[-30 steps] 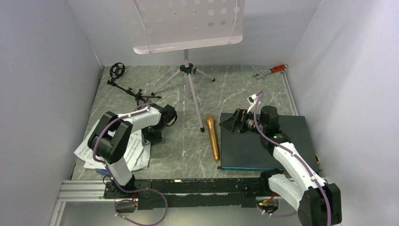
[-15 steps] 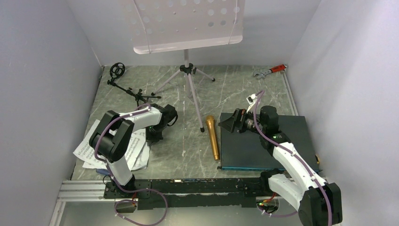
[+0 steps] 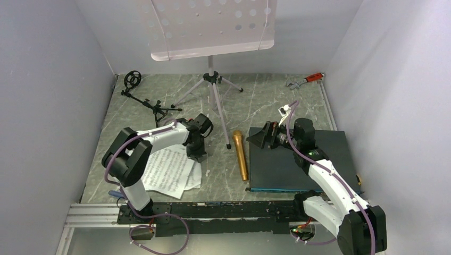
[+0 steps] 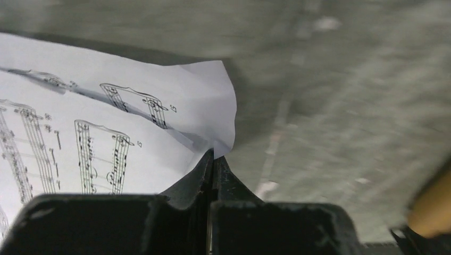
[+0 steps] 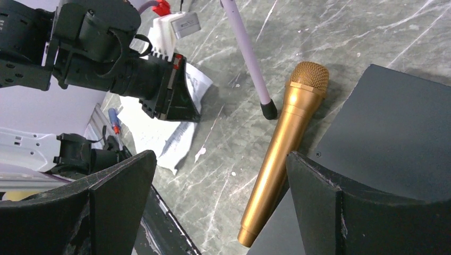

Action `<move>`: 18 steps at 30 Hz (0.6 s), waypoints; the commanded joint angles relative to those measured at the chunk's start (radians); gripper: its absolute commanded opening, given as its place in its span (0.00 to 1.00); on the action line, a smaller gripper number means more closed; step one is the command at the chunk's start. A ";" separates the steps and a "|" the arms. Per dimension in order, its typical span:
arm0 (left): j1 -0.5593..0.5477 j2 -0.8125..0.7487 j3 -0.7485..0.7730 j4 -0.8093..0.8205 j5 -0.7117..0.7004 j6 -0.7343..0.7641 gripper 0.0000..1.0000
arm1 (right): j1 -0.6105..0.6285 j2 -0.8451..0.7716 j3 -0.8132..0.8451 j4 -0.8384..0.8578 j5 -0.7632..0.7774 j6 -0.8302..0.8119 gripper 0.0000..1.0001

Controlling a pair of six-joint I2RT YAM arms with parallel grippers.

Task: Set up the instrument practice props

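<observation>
The white sheet-music pages [image 3: 171,173] lie near the front left, and my left gripper [image 3: 195,153] is shut on their right corner. The left wrist view shows the jaws [image 4: 214,154] pinched together on the edge of the printed sheet [image 4: 106,122]. The gold microphone [image 3: 240,155] lies flat on the table just left of the dark board. My right gripper [image 3: 260,139] hovers open over the board's left edge, pointing sideways toward the microphone [image 5: 282,154]. At the back stands the pale perforated music stand [image 3: 213,26] on its silver tripod [image 3: 213,91]. The black mic stand [image 3: 146,100] lies at the back left.
A dark flat board [image 3: 314,164] covers the right front of the table. A red-handled wrench [image 3: 306,80] lies in the back right corner. One tripod leg [image 5: 250,58] ends close to the microphone's head. Grey walls close in both sides.
My left gripper closed on the pages and dragged them right, toward the middle of the table. The right arm has not moved.
</observation>
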 commanded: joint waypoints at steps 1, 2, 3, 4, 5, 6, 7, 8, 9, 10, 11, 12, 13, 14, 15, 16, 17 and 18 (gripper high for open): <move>-0.046 0.036 0.051 0.150 0.230 -0.021 0.02 | 0.005 0.003 0.039 0.028 -0.008 -0.020 0.97; -0.055 0.042 0.054 0.168 0.258 -0.027 0.03 | 0.005 0.005 0.040 0.026 -0.009 -0.022 0.97; -0.064 0.045 0.052 0.195 0.283 -0.032 0.03 | 0.005 0.007 0.042 0.020 -0.010 -0.025 0.97; -0.073 0.044 0.050 0.211 0.299 -0.038 0.03 | 0.005 0.008 0.044 0.016 -0.011 -0.028 0.97; -0.081 0.041 0.048 0.218 0.305 -0.041 0.04 | 0.006 0.009 0.047 0.012 -0.013 -0.031 0.97; -0.087 0.035 0.047 0.223 0.305 -0.045 0.05 | 0.006 0.008 0.048 0.010 -0.015 -0.034 0.97; -0.090 0.026 0.046 0.225 0.303 -0.046 0.08 | 0.006 0.008 0.049 0.007 -0.015 -0.037 0.97; -0.092 0.013 0.040 0.231 0.303 -0.043 0.16 | 0.008 0.006 0.049 0.005 -0.014 -0.039 0.97; -0.093 -0.007 0.027 0.245 0.307 -0.037 0.33 | 0.009 0.006 0.050 0.001 -0.012 -0.041 0.97; -0.094 -0.032 0.012 0.263 0.311 -0.032 0.49 | 0.009 0.007 0.051 -0.004 -0.006 -0.044 0.97; -0.094 -0.062 -0.006 0.283 0.312 -0.028 0.59 | 0.012 0.009 0.052 -0.005 -0.003 -0.046 0.97; -0.094 -0.094 -0.025 0.308 0.315 -0.025 0.67 | 0.013 0.010 0.052 -0.003 -0.002 -0.046 0.97; -0.094 -0.130 -0.046 0.334 0.317 -0.022 0.73 | 0.016 0.013 0.050 0.002 -0.001 -0.044 0.97; -0.095 -0.163 -0.067 0.361 0.319 -0.020 0.78 | 0.020 0.016 0.048 0.009 -0.003 -0.039 0.97; -0.094 -0.196 -0.084 0.381 0.320 -0.020 0.82 | 0.025 0.019 0.046 0.016 -0.003 -0.035 0.97; -0.094 -0.224 -0.100 0.399 0.317 -0.018 0.86 | 0.031 0.023 0.044 0.022 -0.002 -0.031 0.97; -0.093 -0.251 -0.113 0.414 0.308 -0.019 0.89 | 0.041 0.029 0.045 0.026 0.001 -0.030 0.97; -0.093 -0.275 -0.127 0.427 0.301 -0.020 0.91 | 0.050 0.036 0.048 0.026 0.007 -0.031 0.97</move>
